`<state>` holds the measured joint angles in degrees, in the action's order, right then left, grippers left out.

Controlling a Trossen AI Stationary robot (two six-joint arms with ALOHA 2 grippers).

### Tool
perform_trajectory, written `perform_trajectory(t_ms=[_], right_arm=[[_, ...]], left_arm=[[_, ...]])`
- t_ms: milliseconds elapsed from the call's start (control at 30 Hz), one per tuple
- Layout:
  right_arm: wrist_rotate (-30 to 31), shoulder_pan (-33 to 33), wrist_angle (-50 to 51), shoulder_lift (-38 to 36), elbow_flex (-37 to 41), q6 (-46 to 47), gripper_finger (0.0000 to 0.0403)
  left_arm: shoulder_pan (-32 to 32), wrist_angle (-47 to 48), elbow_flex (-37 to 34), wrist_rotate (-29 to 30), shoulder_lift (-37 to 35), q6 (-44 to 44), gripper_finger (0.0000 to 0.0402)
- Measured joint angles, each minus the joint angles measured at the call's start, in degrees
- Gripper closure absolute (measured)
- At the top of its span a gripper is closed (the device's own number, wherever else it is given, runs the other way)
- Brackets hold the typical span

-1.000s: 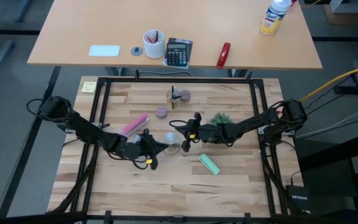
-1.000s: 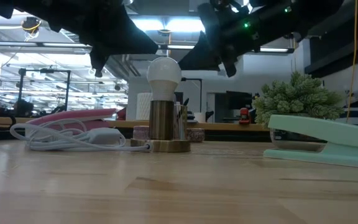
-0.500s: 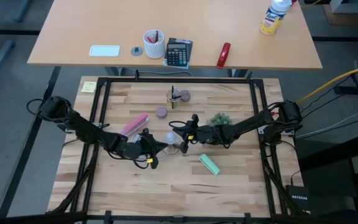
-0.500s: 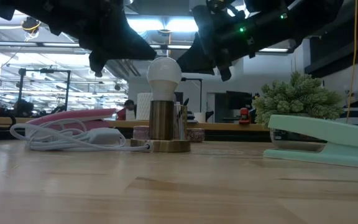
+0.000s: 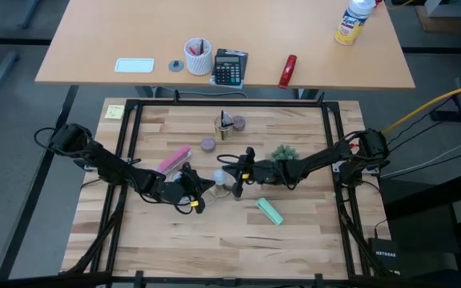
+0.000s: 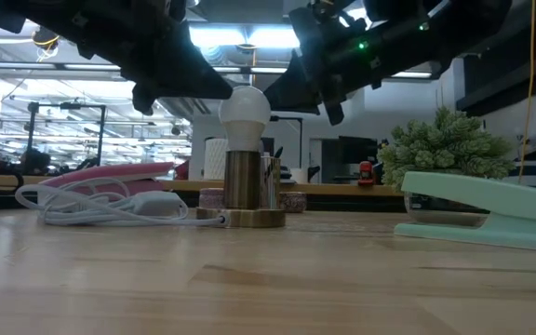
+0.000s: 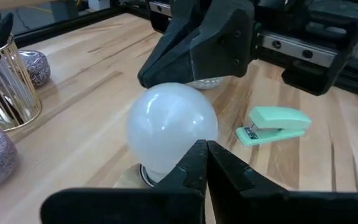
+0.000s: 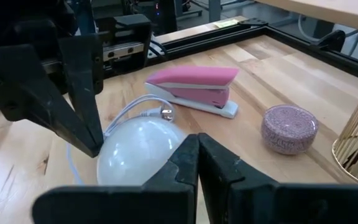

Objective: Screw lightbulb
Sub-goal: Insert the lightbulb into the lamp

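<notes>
The frosted-white lightbulb stands upright with its base in a brass socket on a round tan disc at mid-table. It also shows in the high view. My left gripper is shut at the bulb's left side, seen in its wrist view. My right gripper is shut at the bulb's right side, seen in its wrist view. Both tips are at the height of the bulb's upper half. My left gripper's shut fingertips lie against the upper left of the bulb's dome, slanting down from the table's left; the bulb stays upright in the socket. My right gripper's shut fingertips come slanting from the right to the dome's upper right; I cannot tell whether they touch.
A mint-green stapler lies near right of the bulb and a pink stapler far left. A white cable trails left of the socket. A small plant, a gold wire cup and purple pebbles stand behind.
My right gripper has barely moved, staying shut by the bulb. My left gripper has barely moved at the bulb's left side. The bulb has stayed upright in the socket.
</notes>
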<state>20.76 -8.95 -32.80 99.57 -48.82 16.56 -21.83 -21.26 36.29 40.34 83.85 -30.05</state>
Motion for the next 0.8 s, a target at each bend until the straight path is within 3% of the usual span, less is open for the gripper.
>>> perform_trajectory(t_ms=[800], right_arm=[[1.6,-3.0,1.6,-0.2,0.1,5.9,0.0389]], left_arm=[[0.0,3.0,0.0,5.4,-0.1,-1.5,0.04]])
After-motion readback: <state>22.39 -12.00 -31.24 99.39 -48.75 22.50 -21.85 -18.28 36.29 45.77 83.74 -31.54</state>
